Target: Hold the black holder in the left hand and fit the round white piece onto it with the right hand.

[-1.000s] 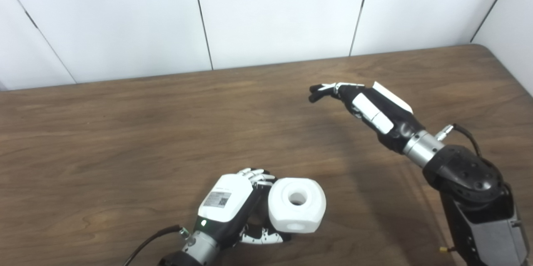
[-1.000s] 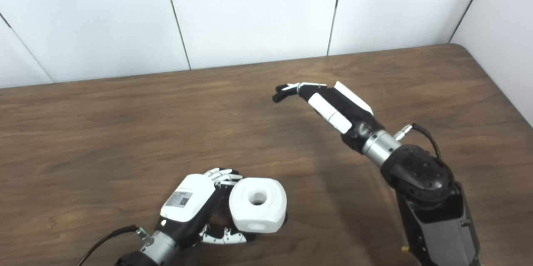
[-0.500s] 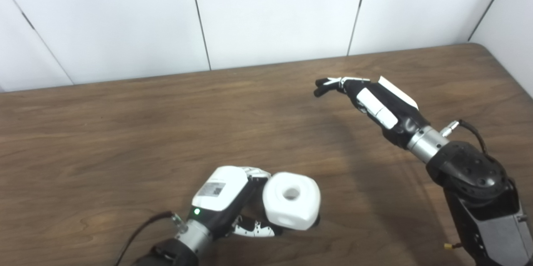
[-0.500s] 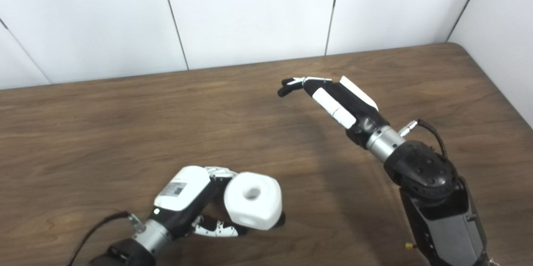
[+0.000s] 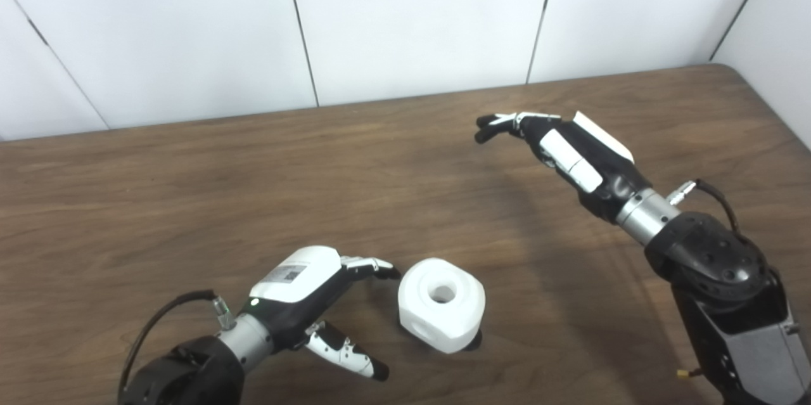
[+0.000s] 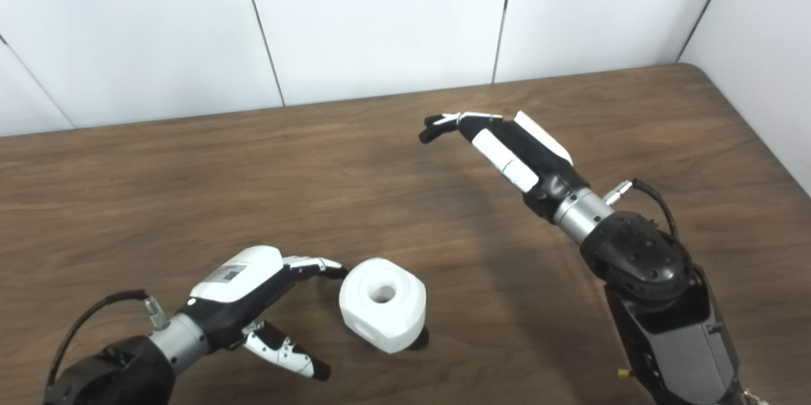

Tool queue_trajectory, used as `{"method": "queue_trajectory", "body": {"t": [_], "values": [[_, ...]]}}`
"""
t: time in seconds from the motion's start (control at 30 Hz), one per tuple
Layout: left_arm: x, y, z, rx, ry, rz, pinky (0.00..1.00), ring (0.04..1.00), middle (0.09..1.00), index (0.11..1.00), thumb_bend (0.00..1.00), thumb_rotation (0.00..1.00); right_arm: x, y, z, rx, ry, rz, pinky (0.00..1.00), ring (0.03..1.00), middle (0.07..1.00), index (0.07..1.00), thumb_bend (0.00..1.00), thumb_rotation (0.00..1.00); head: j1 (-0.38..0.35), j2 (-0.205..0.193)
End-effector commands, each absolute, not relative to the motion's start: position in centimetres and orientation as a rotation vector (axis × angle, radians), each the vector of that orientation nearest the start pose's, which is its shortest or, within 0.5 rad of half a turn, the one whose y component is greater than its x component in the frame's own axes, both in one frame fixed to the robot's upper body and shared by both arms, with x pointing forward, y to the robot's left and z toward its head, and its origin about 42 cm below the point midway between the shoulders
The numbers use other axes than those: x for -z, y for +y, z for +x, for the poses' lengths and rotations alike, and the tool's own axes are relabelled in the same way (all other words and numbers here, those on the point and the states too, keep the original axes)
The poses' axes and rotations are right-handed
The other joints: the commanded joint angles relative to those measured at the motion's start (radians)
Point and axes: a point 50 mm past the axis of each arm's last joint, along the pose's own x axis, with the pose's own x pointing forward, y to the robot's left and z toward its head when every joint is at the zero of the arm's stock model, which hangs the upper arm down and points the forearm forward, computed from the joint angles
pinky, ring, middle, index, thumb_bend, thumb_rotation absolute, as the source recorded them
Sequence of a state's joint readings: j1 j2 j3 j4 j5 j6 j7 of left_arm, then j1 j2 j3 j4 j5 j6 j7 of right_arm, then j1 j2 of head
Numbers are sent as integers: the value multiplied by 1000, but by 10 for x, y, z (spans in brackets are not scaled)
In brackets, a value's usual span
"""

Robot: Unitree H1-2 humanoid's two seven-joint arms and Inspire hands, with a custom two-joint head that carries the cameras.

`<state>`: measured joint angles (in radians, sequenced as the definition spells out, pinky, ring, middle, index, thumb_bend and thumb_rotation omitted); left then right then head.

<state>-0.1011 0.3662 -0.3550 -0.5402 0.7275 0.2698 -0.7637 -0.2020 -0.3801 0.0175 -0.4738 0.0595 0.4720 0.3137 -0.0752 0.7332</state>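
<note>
Left hand (image 5: pixel 304 294) released white piece (image 5: pixel 441 312) (now apart), table (image 5: pixel 190 202)

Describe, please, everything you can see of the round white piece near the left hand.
The round white piece is a chunky, matte, plastic-looking block with rounded corners, a round hole in its top face and another in its near side. It sits on the wooden table, with something black just showing under its right edge. The open left hand is beside it, not touching.

We see each robot hand, left (image 5: pixel 298 294) and right (image 5: pixel 573 151), in black with white shells, silver wrist collars (image 5: pixel 641 220), thin black cables (image 5: pixel 158 322).
</note>
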Motion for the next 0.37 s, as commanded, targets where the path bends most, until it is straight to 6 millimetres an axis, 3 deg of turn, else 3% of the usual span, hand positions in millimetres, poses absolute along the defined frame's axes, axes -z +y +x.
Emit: {"method": "queue_trajectory", "body": {"t": [0.0, 0.17, 0.33], "values": [[-205, 208, 259, 749, 25, 1161, 796, 860, 840, 848, 1000, 255, -271, -266, 314, -362, -183, -369, 998, 936, 854, 661, 655, 1000, 2, -1], [-211, 227, 264, 688, 38, 1146, 768, 865, 857, 860, 1000, 277, -270, -267, 314, -359, -178, -371, 991, 932, 849, 666, 650, 1000, 6, -8], [-216, 258, 263, 475, -20, 1033, 752, 872, 875, 865, 954, 321, -268, -270, 311, -349, -173, -364, 974, 927, 852, 685, 639, 1000, 9, -10]]}}
